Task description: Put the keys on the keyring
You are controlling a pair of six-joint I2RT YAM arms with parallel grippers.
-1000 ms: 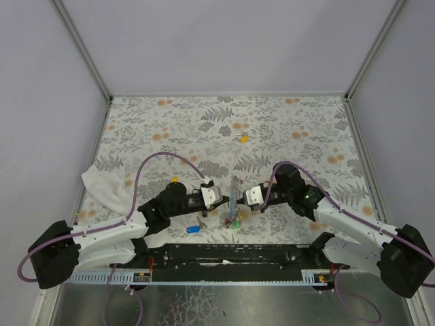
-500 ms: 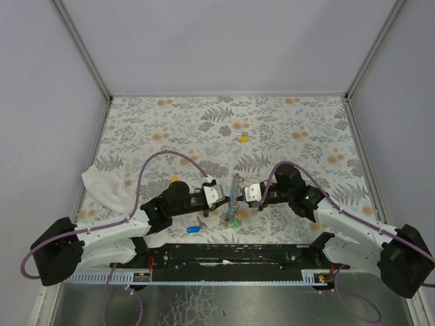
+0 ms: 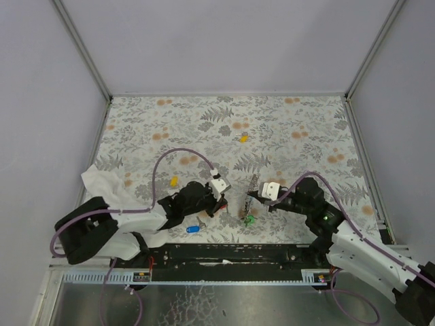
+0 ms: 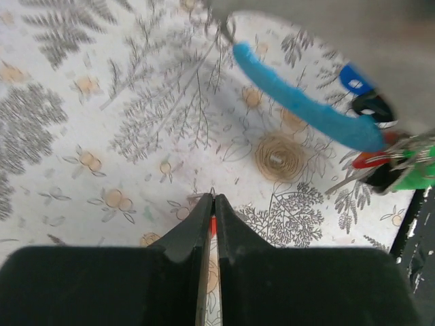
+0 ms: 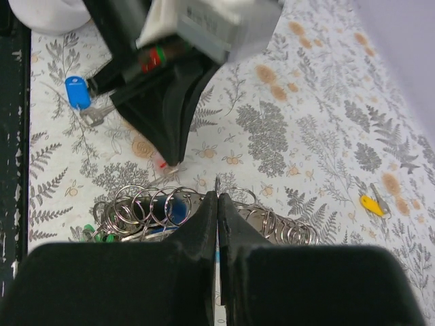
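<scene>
Leaf-patterned desk point(image 3: 306, 136): right claw point(image 5: 217, 198) clamps the keyring point(image 5: 146, 204) aloft, presumably presenting it to the left claw point(image 4: 212, 198), closed on a red sliver point(image 4: 213, 226).

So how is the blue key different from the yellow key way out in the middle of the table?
Colour: the blue key has a blue head, the yellow key a yellow one. Place: the blue key lies close to the near edge of the table; the yellow key lies far out, by itself. Alike: both lie loose on the table, neither on the keyring.
</scene>
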